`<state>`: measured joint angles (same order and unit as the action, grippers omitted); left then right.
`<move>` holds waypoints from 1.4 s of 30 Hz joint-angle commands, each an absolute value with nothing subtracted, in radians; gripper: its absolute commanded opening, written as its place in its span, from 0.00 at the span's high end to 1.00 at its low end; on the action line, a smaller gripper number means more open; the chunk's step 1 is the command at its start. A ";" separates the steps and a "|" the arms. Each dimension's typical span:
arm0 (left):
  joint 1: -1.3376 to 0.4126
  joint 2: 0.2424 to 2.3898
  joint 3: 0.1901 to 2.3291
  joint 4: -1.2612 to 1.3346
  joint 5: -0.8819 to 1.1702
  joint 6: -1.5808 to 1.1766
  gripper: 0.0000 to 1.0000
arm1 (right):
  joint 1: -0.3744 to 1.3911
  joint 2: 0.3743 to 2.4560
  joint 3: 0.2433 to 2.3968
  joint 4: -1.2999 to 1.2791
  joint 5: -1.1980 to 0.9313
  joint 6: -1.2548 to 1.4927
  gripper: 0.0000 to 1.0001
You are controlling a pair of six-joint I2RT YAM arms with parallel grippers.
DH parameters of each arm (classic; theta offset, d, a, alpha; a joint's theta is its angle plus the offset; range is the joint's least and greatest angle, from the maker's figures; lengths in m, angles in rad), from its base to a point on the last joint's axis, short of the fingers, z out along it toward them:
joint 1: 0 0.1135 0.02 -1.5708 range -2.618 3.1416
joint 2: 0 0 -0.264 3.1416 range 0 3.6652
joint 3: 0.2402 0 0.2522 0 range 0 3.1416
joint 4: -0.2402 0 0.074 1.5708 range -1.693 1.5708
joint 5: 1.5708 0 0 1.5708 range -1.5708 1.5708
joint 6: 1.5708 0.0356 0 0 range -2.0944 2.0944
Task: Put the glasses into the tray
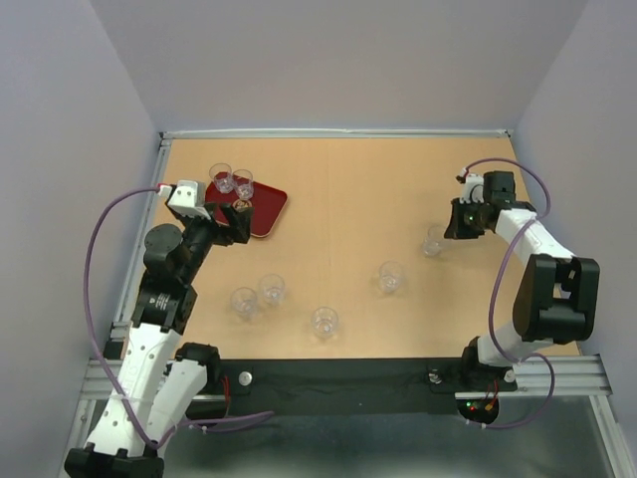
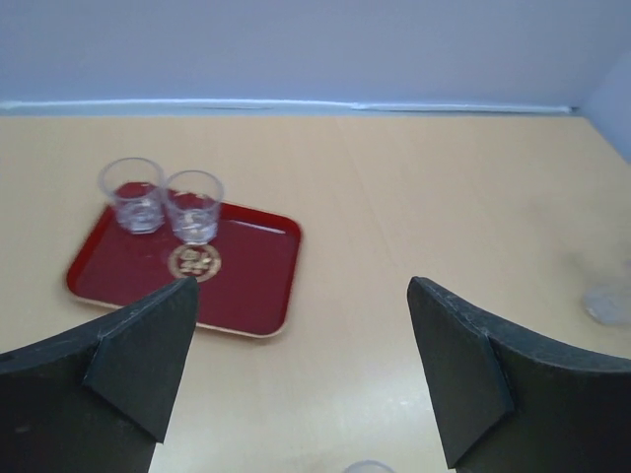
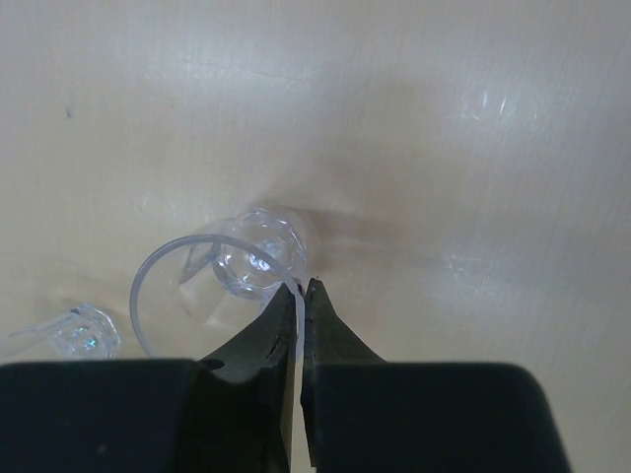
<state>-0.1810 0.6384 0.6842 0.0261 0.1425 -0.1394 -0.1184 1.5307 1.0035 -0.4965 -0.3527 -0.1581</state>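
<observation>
The dark red tray [image 1: 269, 214] lies at the far left and holds two clear glasses [image 1: 221, 178] [image 1: 242, 183]. My left gripper [image 1: 237, 223] hovers open and empty at the tray's near edge. The left wrist view shows the tray [image 2: 246, 286], both glasses [image 2: 133, 194] [image 2: 194, 205] and the open left gripper [image 2: 301, 286]. My right gripper [image 1: 446, 233] is shut on the rim of a glass [image 1: 433, 241] at the right. In the right wrist view the right gripper [image 3: 304, 291] pinches that glass's [image 3: 251, 261] wall. I cannot tell whether it is lifted.
Several more glasses stand on the wooden table: one at the middle right [image 1: 391, 277], one at the near middle [image 1: 324, 322] and a pair at the near left [image 1: 271, 289] [image 1: 244, 301]. Walls close in the table on three sides.
</observation>
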 commanded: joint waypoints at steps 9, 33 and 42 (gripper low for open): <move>-0.215 0.974 0.681 0.426 0.657 -0.639 0.10 | -0.002 1.491 1.244 -0.502 -0.313 -0.167 0.99; -0.541 1.324 0.848 0.325 0.172 -0.816 0.24 | 0.713 1.684 1.572 -0.442 0.348 -0.314 1.00; -0.580 1.397 0.923 0.305 0.080 -0.831 0.26 | 0.729 1.672 1.555 -0.439 0.327 -0.301 1.00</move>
<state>-0.5648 1.3720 0.8616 0.2939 0.1329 -0.8219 0.7166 1.6997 1.5127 -0.4931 0.3141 -0.3004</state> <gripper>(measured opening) 0.754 0.051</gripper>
